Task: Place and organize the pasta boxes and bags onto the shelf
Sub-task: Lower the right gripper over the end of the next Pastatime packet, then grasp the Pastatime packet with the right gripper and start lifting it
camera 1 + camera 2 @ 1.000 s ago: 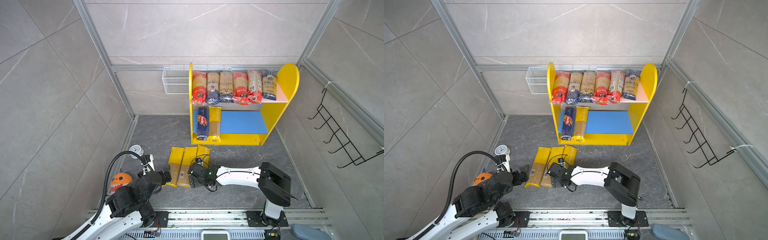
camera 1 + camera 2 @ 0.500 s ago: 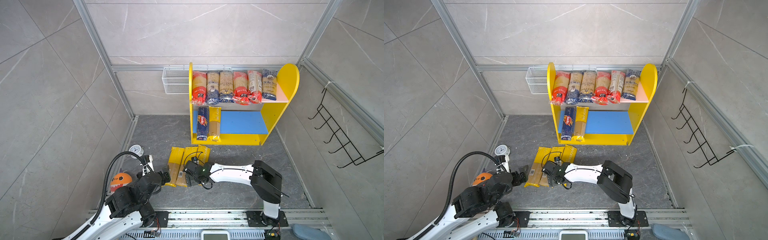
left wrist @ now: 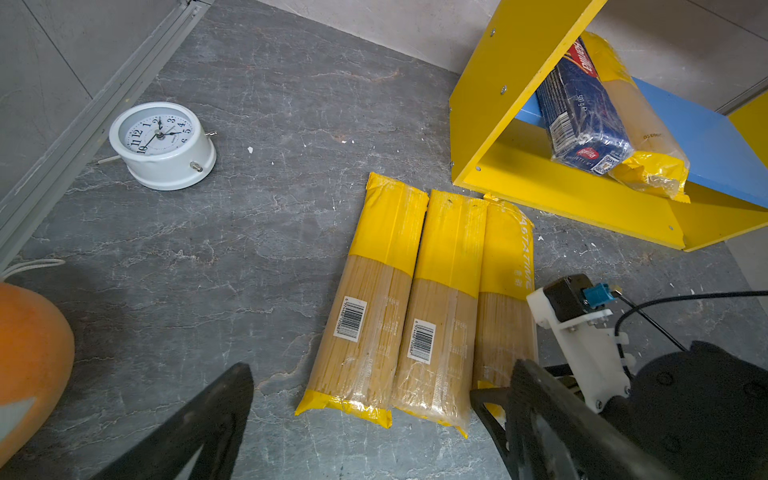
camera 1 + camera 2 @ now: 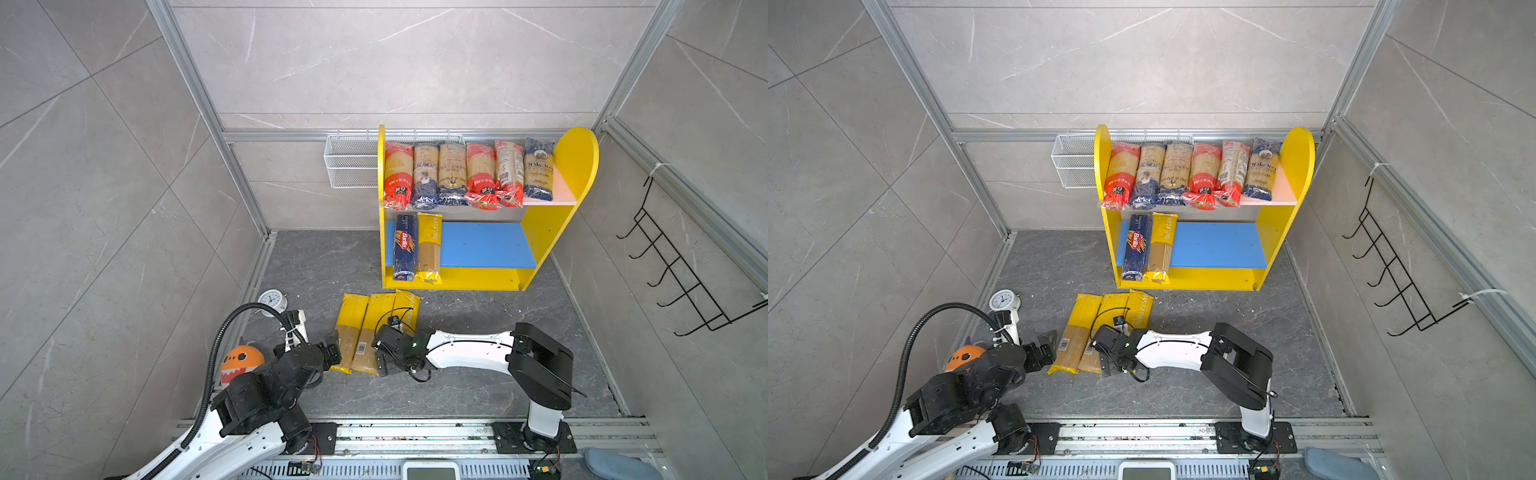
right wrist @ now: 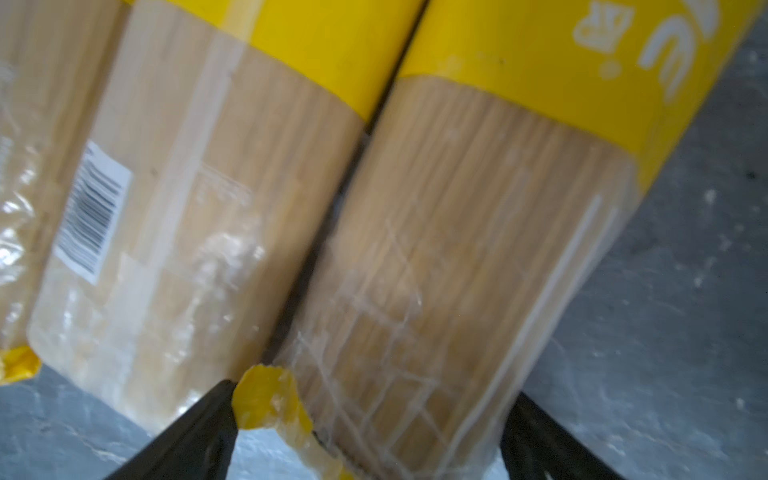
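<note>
Pasta packs: six see-through spaghetti bags (image 4: 453,174) with red or dark-blue ends fill the pink upper board (image 4: 561,193) of the yellow-sided two-tier shelf (image 4: 540,237). They lie side by side from its left edge.

On the blue lower board (image 4: 482,245), at the left edge, we see the dark-blue Barilla box (image 4: 404,249) touching a yellow-ended bag (image 4: 429,249). Their near ends reach onto the yellow front strip.

Three more yellow-ended bags lie touching in a row on the dark grey stone surface (image 4: 478,386), just before the shelf's front left corner: left bag (image 3: 374,299), middle bag (image 3: 444,307), right bag (image 3: 505,270).

Right gripper (image 5: 370,415) is wide open, its black fingers (image 5: 187,436) straddling the near end of the right bag. We cannot tell if they touch it.

Left gripper (image 3: 382,368) is also wide open and empty, by the near end of the left bag.

White round alarm clock (image 3: 162,143) and orange plush toy (image 3: 29,361) sit near the surface's left edge.
</note>
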Robot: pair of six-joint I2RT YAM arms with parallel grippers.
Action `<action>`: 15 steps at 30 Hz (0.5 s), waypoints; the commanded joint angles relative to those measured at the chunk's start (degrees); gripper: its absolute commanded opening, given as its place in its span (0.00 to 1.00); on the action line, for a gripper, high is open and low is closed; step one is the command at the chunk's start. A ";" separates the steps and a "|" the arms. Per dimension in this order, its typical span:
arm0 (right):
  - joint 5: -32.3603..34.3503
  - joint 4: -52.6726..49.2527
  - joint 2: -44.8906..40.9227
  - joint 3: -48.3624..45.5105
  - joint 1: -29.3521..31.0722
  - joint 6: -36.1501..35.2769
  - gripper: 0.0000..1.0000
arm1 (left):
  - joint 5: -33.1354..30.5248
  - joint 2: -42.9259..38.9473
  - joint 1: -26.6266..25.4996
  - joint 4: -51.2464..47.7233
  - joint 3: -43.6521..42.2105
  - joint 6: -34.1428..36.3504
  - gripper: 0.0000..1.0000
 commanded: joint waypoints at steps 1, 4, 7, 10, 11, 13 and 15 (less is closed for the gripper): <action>1.41 -2.73 -3.68 -4.28 -0.30 0.83 0.96 | -0.33 0.42 0.25 0.84 0.78 -0.53 1.00; 1.45 -2.48 -6.47 -6.22 -0.26 0.94 0.96 | -0.24 0.44 0.25 1.06 0.63 -0.40 1.00; 0.91 -1.48 -8.91 -6.75 -0.30 0.16 0.96 | -0.15 0.38 0.25 1.29 0.61 -0.42 1.00; 1.38 -1.53 -9.43 -5.37 -0.26 -0.81 0.97 | -0.07 0.31 0.25 1.34 0.43 -0.50 1.00; 2.03 -1.86 -9.10 -4.76 -0.27 -1.06 0.97 | -0.06 0.24 0.25 1.25 0.41 -0.57 1.00; 3.00 -2.02 -8.21 -3.54 -0.26 -1.24 0.97 | -0.06 0.22 0.25 1.26 0.40 -0.57 1.00; 4.29 -2.11 -6.50 -2.37 -0.26 -0.99 0.97 | -0.21 0.16 0.25 0.99 0.43 -0.55 1.00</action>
